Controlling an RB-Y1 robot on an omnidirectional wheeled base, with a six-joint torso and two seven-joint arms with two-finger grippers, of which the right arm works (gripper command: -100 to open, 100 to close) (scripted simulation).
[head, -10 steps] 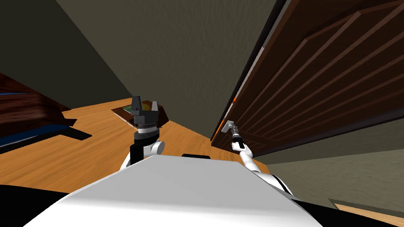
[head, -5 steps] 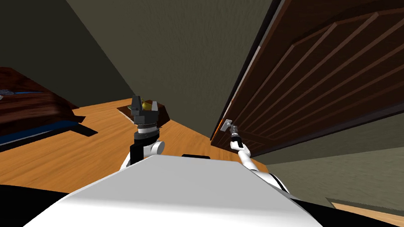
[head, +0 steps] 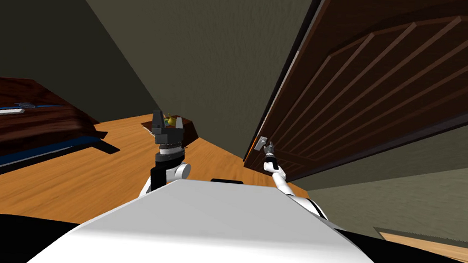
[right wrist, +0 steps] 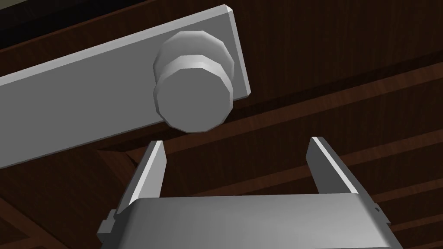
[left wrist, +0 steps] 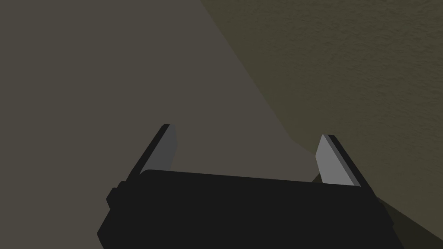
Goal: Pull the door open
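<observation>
The door [head: 390, 88] takes up the right side of the scene, dark brown, with raised panel strips running along it. Its handle edge stands toward the middle, next to a thin black area at the frame. A plain grey-green wall [head: 208, 45] fills the far middle and left. The floor [head: 65, 176] is orange wood. On the left stands a low piece of dark brown furniture [head: 17, 119] with a blue strip along its side. Far on the floor lies a small dark brown object [head: 188, 128] with something yellow on it, partly hidden by the left arm.

The left gripper [left wrist: 247, 132] is raised in front of the chest, left of the door and well apart from it; its fingers stand wide apart with nothing between them.

The right gripper [right wrist: 236, 142] is stretched out to the door's handle edge. Its fingers are also spread wide and grip nothing.

A long grey plate [right wrist: 86, 112] is fixed flat on the door. The round grey knob [right wrist: 194, 97] sticks out from one end of the plate. It sits just beyond the right gripper's fingertips, closer to one finger than the other. It is not between the fingers, and they do not appear to touch it.
</observation>
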